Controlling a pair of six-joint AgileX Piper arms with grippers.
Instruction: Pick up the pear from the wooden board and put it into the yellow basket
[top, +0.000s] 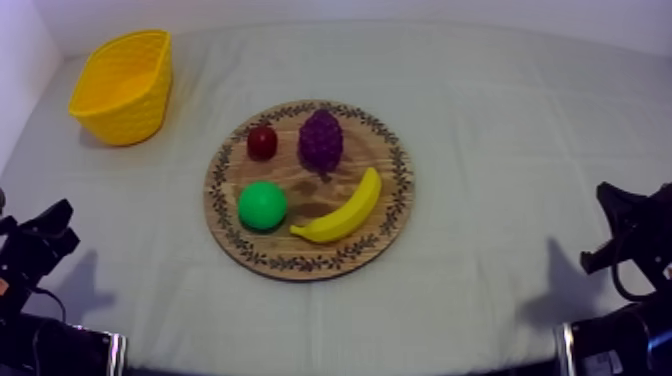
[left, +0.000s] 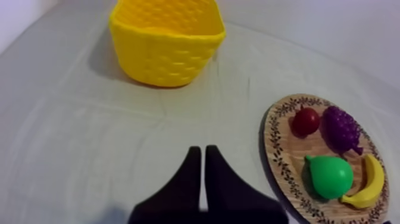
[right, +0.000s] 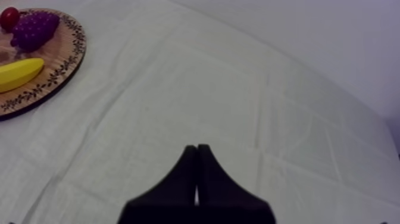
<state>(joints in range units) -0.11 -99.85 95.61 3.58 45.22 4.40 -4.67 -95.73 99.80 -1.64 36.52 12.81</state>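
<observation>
1. Plainly, the pear has not been lifted yet. It lies on the near-left part of the wooden board, just near of the small red fruit and just left of the banana.
2. I judge the pear to be a light, hollow toy with a stiff shell. Its bright green skin looks smooth and a little glossy, so it may slip or roll under a loose pinch.
3. The body is nearly round, with a short stub at the end towards the small red fruit. The best hold is probably across the widest part of the body, with one finger on each side. The pads should stay clear of the banana's tip.
4. The left gripper hovers over the cloth left of the board, its jaws pressed together into a narrow wedge with nothing between them. They must spread before any grasp.
5. The right gripper is over bare cloth right of the board, its jaws likewise pressed together on nothing.
6. The yellow basket stands at the far left, well apart from the board. It is a woven-pattern plastic tub with an open, flared mouth.
7. The board is flat, round, grained wood with a dark leafy rim. The grapes are knobbly purple, on its far part.
8. The cloth is pale and softly creased.
</observation>
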